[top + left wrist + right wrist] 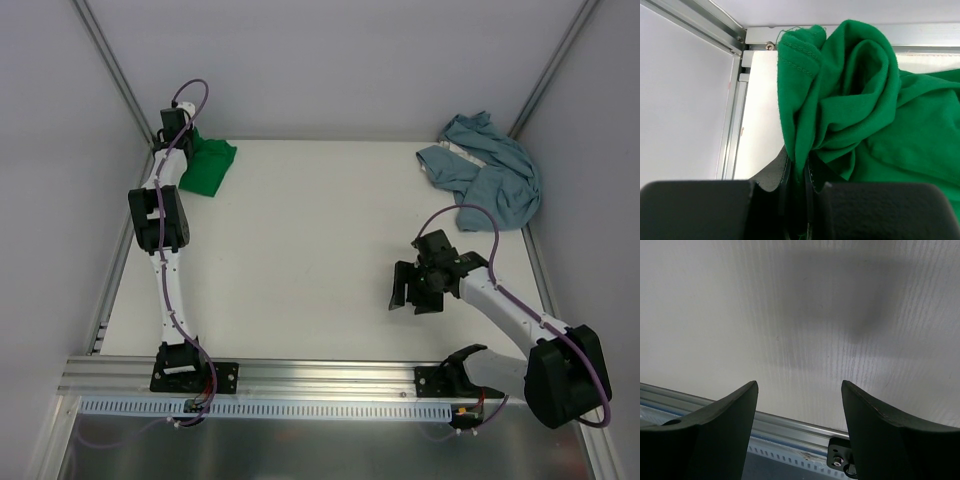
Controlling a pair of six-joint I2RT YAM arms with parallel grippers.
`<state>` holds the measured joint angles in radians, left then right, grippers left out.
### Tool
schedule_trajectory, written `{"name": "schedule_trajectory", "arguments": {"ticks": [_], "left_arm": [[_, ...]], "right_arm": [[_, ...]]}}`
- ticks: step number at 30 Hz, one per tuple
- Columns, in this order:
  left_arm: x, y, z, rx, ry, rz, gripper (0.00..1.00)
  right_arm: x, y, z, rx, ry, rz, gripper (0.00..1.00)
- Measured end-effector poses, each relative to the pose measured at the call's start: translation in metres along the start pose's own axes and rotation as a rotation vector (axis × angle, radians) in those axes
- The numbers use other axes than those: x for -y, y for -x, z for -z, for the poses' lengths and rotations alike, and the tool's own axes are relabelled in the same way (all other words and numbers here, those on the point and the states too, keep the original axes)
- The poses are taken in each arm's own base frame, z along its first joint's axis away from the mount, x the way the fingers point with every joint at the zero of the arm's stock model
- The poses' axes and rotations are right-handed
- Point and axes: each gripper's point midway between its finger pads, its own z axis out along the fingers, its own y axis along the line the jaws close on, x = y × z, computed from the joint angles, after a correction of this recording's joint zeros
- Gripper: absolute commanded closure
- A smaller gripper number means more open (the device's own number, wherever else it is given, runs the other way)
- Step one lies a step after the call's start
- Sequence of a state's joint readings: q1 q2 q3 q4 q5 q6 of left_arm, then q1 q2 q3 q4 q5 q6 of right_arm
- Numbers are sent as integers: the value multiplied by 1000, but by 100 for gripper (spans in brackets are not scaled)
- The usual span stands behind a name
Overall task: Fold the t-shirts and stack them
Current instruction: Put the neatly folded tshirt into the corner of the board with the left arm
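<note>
The bright green t-shirt (208,163) lies bunched at the far left corner of the table. My left gripper (172,128) is shut on a fold of it; in the left wrist view the green t-shirt (855,100) runs down between the closed fingers (781,172). The blue-grey t-shirt (490,172) with paler trim lies crumpled at the far right corner. My right gripper (415,285) is open and empty above bare table, well in front of the blue-grey shirt; in the right wrist view its fingers (725,415) stand wide apart.
The white table (320,250) is walled by grey panels at left, back and right. An aluminium rail (330,378) runs along the near edge and shows in the right wrist view (790,427). A metal frame post (695,22) stands at the far left corner.
</note>
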<state>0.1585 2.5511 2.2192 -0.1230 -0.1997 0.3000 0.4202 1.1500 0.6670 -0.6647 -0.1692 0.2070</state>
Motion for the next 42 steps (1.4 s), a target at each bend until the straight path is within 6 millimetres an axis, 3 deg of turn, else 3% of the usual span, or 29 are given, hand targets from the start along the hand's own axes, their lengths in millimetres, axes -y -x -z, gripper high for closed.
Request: {"name": "schedule_trajectory", "arguments": {"ticks": [16,17,18,28,33,37,40,42], "left_arm": [[-18,-12,-2,-40,116,5,100],[-18,-12,-2,-41,118,6,82],[-18,-12,-2,-42,119,7,3],[-33,-21,-1,-57,228,15,1],[-57,-16,20,-29,409,-59,1],[-64,24,64,98,538,-142,1],[-46,80,113,254,536,-155,1],[-24,132,159,389,482,-126,1]], "right_arm": [[1,0,-3,-14,-5,-5,28],[1,0,-3,-13,-4,-4,28],[1,0,-3,-11,-3,-4,28],[-1,2,0,4,6,-1,28],[-5,3,5,23,33,4,28],[-9,3,10,46,60,9,28],[-11,3,15,64,79,13,28],[-13,3,19,83,93,16,28]]}}
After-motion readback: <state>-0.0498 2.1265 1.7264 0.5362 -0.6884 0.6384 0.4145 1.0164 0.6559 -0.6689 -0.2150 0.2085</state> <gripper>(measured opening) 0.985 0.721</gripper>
